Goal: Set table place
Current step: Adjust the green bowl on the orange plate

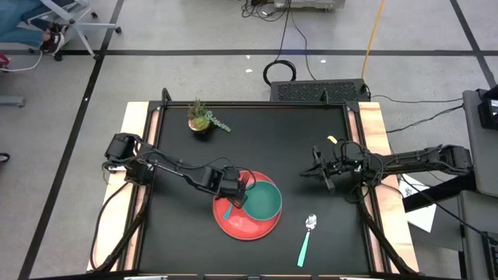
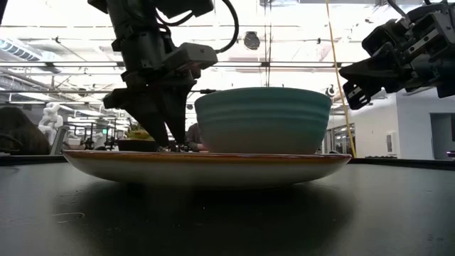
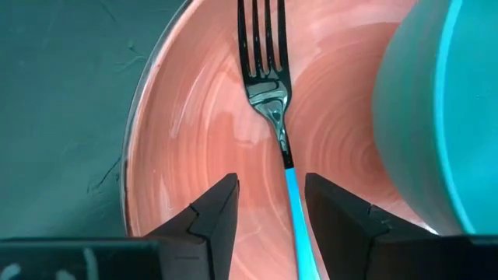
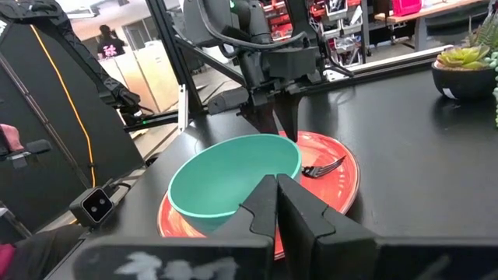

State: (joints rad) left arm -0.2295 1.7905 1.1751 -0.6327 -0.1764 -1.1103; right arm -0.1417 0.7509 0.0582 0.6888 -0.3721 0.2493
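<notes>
A red plate [image 1: 233, 225] lies on the black table [image 1: 179, 233], with a teal bowl [image 1: 263, 200] standing on its right half. A fork [image 3: 268, 85] with a light-teal handle [image 3: 294, 210] lies flat on the plate's left half, tines toward the far edge. My left gripper [image 3: 268, 214] is open and points down over the plate [image 2: 170, 142]. Its fingers stand on either side of the fork's handle, apart from it. A spoon [image 1: 307, 237] with a teal handle lies on the table right of the plate. My right gripper [image 1: 323, 173] is shut, empty and raised right of the bowl.
A small potted plant [image 1: 204, 118] stands near the table's far edge, left of centre. Pale wooden strips [image 1: 134, 155] run along both short sides. Bare black tabletop lies between the plate and the right gripper, and along the near edge.
</notes>
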